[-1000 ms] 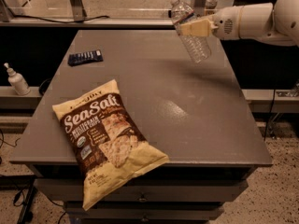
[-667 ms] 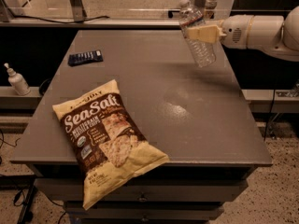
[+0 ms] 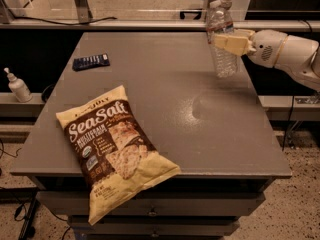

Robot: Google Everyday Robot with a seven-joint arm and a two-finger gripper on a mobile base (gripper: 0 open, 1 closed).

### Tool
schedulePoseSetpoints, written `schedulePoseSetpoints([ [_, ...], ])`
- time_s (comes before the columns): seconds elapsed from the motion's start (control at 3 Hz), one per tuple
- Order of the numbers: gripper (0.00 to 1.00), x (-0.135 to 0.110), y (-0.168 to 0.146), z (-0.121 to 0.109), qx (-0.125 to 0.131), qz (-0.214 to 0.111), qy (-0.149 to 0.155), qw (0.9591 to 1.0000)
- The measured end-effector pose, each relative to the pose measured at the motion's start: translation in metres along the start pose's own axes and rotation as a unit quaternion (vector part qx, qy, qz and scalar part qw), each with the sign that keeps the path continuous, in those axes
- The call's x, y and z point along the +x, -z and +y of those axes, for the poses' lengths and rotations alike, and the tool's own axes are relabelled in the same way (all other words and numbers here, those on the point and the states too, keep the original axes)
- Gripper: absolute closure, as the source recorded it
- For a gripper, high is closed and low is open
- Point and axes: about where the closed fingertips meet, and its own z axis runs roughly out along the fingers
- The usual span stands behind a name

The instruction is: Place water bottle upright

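While tool [image 3: 227, 40] clamps water bottle [image 3: 225, 64]: long axis near vertical, cap up, over table [image 3: 165, 114] far-right edge.

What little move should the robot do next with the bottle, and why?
Probably lower it gently straight down. The cream gripper grips the clear ribbed plastic water bottle round its middle; it hangs nearly upright, cap up, with its base seemingly just above the grey table near the right edge.
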Motion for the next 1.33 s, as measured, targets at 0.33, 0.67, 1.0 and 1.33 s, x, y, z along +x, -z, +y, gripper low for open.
schedulePoseSetpoints([
  [0.33,1.00,0.003,0.017,-0.001,-0.011,-0.041,0.004,0.9991],
  [0.67,1.00,0.014,0.026,0.000,-0.022,-0.076,0.004,0.9969],
  [1.0,1.00,0.022,0.034,0.000,-0.036,-0.100,0.010,0.9943],
  [1.33,1.00,0.029,0.042,0.000,-0.051,-0.110,0.016,0.9925],
])
